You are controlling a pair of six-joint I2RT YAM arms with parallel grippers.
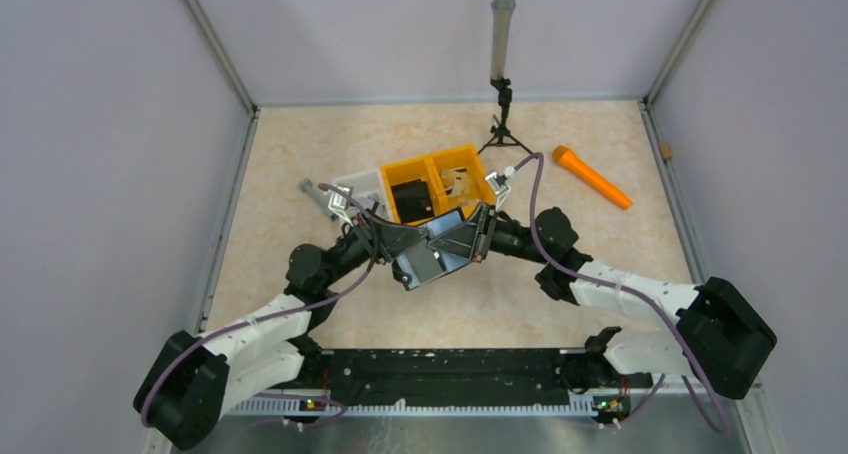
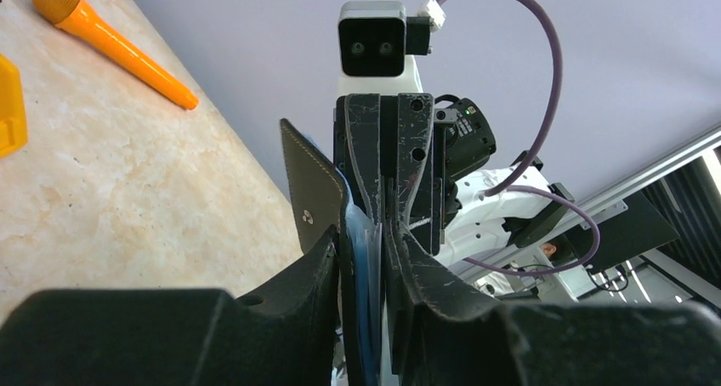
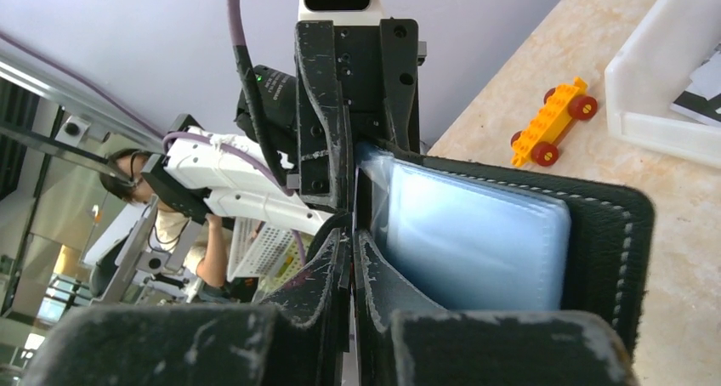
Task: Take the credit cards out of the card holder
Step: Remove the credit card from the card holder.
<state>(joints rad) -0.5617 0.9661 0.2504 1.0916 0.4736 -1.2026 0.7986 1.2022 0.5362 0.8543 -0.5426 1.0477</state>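
Inspection from the near edge, largest item first.

The table (image 1: 300, 154) carries both arms, which meet over its centre. The left gripper (image 2: 364, 243) is slightly open around the card holder (image 3: 608, 233) at one side. The right gripper (image 3: 351, 246) is clamped tight on a thin edge of the same holder from the opposite side. The holder hangs off the surface between them, folded open and seen nearly edge-on from the left wrist.

A yellow bin (image 1: 455, 155) stands at 12 o'clock from the holder, with a white tray (image 1: 365, 179) at 11 o'clock. An orange microphone (image 1: 593, 177) lies at 2 o'clock, well apart. A toy car (image 3: 553, 122) sits near the tray.

The pale blue sleeves (image 3: 476, 241) face the right wrist camera. I cannot make out any credit cards in them, nor tell whether the right fingers pinch a card or only sleeve and leather.

Risks, in my judgement:
- If the right fingers hold only sleeve, pulling would strain or tear the lining and free nothing.
- With only the right gripper closed on the holder, a pull could twist the holder out of that grip and drop it.
- A card freed in mid-air could fall, and once flat on the table it would be hard to pick up.
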